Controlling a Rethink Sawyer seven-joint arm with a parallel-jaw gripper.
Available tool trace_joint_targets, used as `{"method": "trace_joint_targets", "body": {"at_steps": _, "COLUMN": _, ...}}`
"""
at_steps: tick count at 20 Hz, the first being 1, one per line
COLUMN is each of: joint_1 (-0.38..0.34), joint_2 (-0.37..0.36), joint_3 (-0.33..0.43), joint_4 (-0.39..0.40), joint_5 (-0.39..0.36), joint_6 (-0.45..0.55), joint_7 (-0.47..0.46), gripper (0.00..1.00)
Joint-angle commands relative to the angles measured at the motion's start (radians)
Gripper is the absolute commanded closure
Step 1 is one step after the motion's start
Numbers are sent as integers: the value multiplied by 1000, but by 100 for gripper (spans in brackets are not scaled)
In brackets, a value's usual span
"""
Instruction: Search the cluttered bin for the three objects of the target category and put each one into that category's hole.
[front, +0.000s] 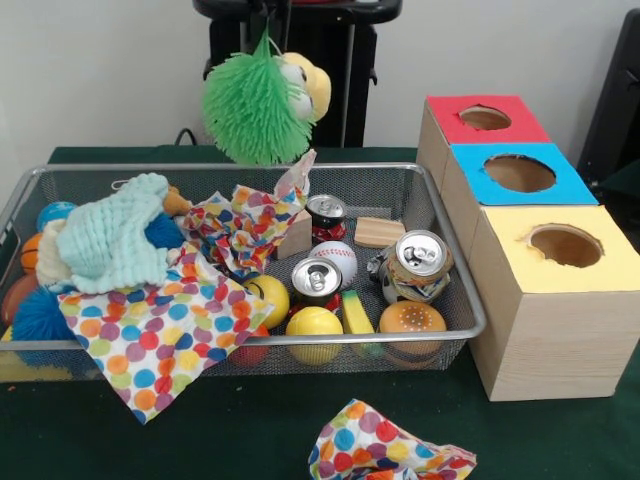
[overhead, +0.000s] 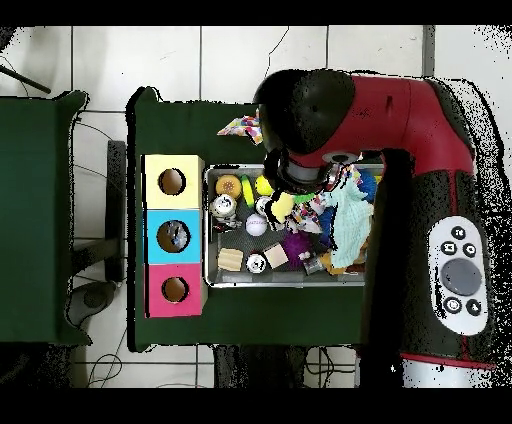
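Note:
The cluttered bin (front: 200, 168), a silver wire-mesh basket, stands on the green table; it also shows in the overhead view (overhead: 208, 230). A green spiky soft toy (front: 258, 108) with a yellow part with eyes behind it hangs in the air above the bin's far rim. My gripper (front: 268, 12) barely shows at the top edge, shut on the toy's top strand. In the overhead view the red arm (overhead: 400, 110) hides the gripper and part of the toy. Three boxes with round holes stand beside the bin: red (front: 485, 118), blue (front: 519, 173), yellow (front: 565, 245).
The bin holds soda cans (front: 316, 278), a crushed can (front: 415, 265), a baseball (front: 335, 258), yellow balls (front: 313, 325), a toy burger (front: 412, 320), a wood block (front: 380, 232), polka-dot cloths (front: 150, 330) and a mint knit cloth (front: 115, 240). Another polka-dot cloth (front: 385, 450) lies on the table in front.

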Motion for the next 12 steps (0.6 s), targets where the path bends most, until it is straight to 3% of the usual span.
{"method": "trace_joint_targets", "body": {"at_steps": 1, "joint_1": -39, "joint_2": 33, "joint_3": 86, "joint_4": -93, "joint_5": -61, "joint_6": 120, "joint_7": -312, "gripper": 100}}
{"method": "trace_joint_targets", "body": {"at_steps": 7, "joint_1": -85, "joint_2": 48, "joint_3": 100, "joint_4": -78, "joint_5": -51, "joint_6": 87, "joint_7": -354, "gripper": 100}}
{"method": "trace_joint_targets", "body": {"at_steps": 12, "joint_1": -99, "joint_2": 51, "joint_3": 109, "joint_4": -70, "joint_5": -40, "joint_6": 75, "joint_7": -327, "gripper": 100}}
